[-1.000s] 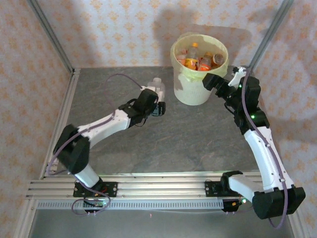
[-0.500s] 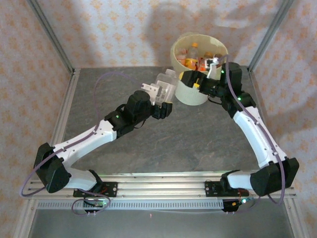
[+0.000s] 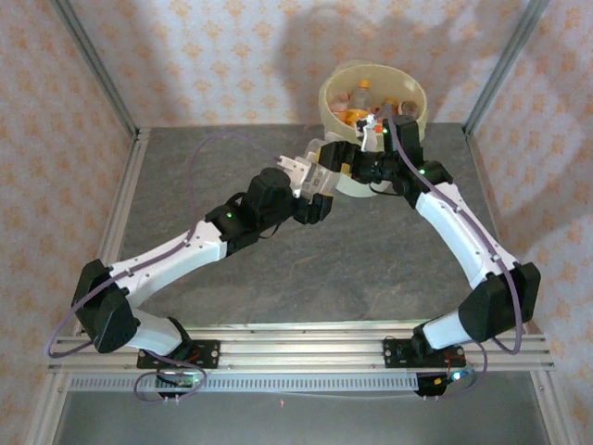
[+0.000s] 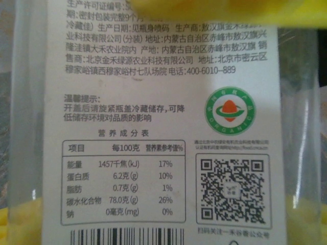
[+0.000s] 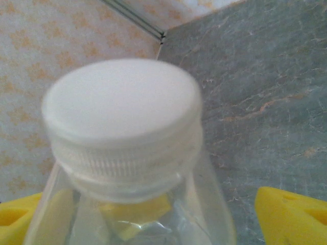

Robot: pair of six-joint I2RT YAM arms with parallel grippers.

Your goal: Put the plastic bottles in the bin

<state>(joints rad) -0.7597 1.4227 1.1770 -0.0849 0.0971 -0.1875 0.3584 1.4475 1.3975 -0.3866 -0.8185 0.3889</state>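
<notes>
The left gripper [image 3: 313,178] is clamped on a clear bottle [image 5: 199,204] and holds it up off the gray table [image 3: 371,260]. This is just above the middle of the top view. In the left wrist view the bottle's white label [image 4: 163,127] is very close, with small writing, a green round mark and a square code in the lower right.

The right gripper [image 5: 153,217] has its fingers apart, one on each side of the same bottle, just under its white cap [image 5: 122,102]. The yellow pad [image 5: 291,214] in the lower right of the right wrist view is not touching the bottle. The other pad, in the lower left corner, sits behind the clear plastic, and I cannot tell if it touches.

In the top view the bottle is just in front of the bin [image 3: 419,97]. The bin stands at the top middle of the picture. More bottles [image 3: 357,104] lie inside it, mostly orange. Both arms reach from the bottom edge up to the bottle.
</notes>
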